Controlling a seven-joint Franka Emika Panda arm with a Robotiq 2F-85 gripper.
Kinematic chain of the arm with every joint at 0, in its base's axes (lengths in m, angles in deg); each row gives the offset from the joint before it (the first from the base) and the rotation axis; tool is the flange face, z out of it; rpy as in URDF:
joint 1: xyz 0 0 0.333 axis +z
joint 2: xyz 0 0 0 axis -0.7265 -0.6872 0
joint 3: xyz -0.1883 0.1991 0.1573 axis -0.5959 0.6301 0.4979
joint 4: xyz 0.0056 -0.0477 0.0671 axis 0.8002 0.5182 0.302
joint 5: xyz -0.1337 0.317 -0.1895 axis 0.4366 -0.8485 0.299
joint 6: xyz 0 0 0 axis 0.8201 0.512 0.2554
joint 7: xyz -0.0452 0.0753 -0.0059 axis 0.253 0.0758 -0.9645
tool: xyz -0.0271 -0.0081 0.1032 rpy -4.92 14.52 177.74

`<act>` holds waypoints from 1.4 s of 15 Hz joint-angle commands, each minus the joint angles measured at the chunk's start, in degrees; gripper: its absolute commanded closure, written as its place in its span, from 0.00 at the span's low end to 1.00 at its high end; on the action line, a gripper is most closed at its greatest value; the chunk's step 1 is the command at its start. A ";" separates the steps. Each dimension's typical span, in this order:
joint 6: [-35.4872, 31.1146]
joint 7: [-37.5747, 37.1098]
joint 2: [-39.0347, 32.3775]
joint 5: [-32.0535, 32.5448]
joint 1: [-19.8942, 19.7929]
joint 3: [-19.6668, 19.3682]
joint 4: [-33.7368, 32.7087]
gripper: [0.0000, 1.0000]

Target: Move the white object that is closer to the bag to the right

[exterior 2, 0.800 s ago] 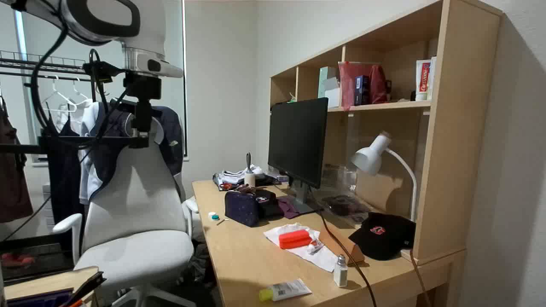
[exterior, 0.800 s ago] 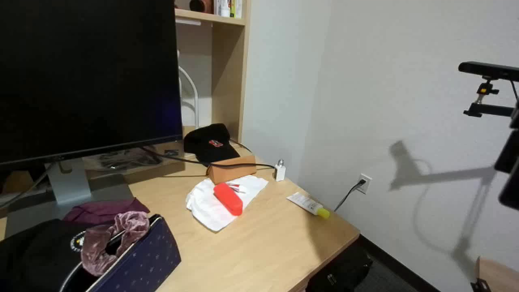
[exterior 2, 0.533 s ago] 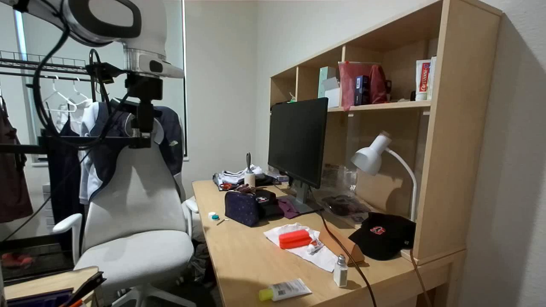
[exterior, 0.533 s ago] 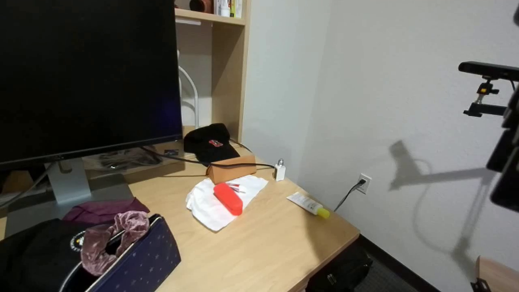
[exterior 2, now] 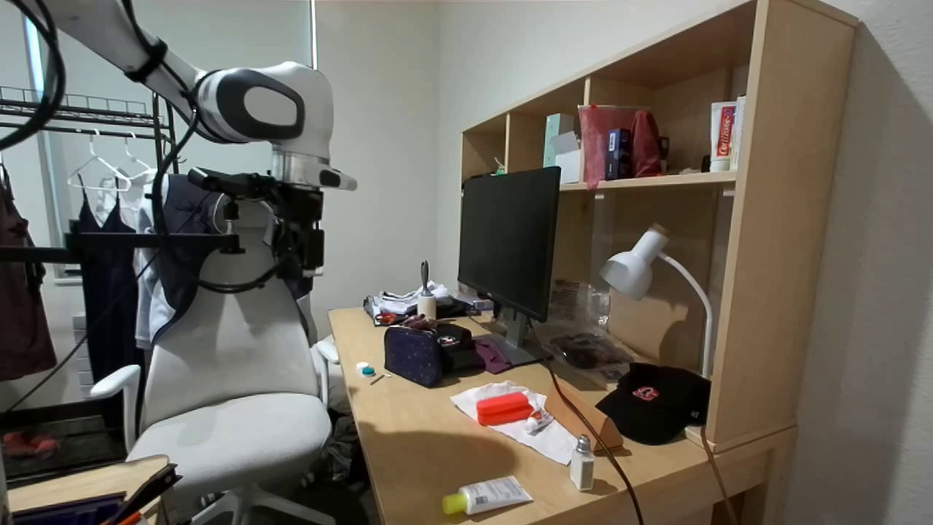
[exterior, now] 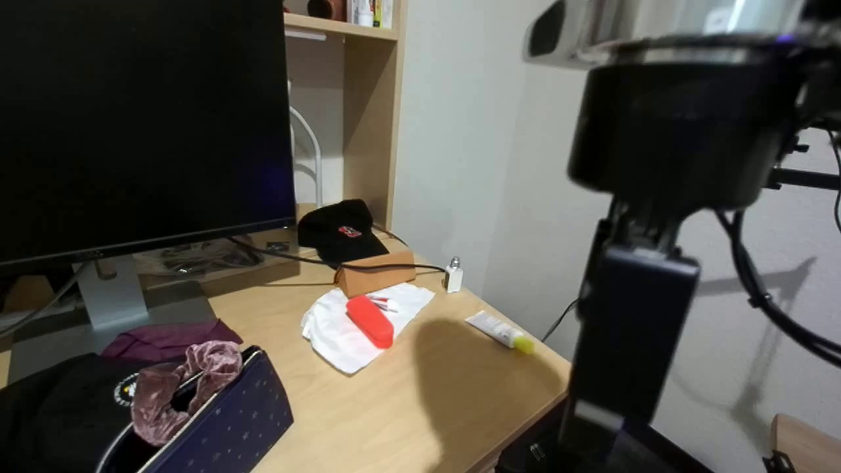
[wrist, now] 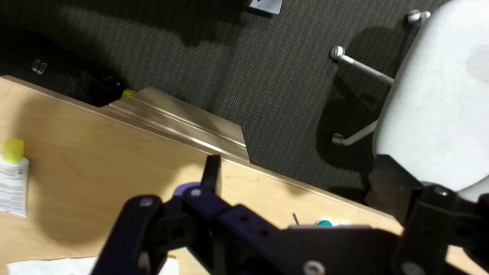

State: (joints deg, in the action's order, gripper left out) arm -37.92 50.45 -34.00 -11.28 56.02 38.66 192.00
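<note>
Gaping wide and empty, your gripper (wrist: 300, 172) hangs high; the white object (exterior 2: 361, 366) lies on the desk (exterior 2: 397, 415) near the bag (exterior 2: 410, 356); expect it light, stiff, slippery; pinch its sides low.

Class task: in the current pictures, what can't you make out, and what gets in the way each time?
White object: in an exterior view, too small to show detail.
Teal piece: in the wrist view, lower part hidden by the gripper.
Tube: in the wrist view, cut off by the left edge.
Bag: in an exterior view, cut off by the bottom edge.
</note>
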 commanded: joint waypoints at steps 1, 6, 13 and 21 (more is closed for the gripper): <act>0.18 4.07 -14.92 4.56 -0.50 3.18 -9.02 0.00; -0.01 2.41 -18.00 6.13 3.21 0.31 -10.30 0.00; 0.09 4.23 -21.08 10.43 2.41 -1.95 -13.01 0.00; 4.19 9.40 -42.51 22.04 4.56 -2.88 -33.86 0.00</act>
State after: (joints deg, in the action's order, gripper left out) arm -37.34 55.54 -66.86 8.32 58.89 36.00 168.14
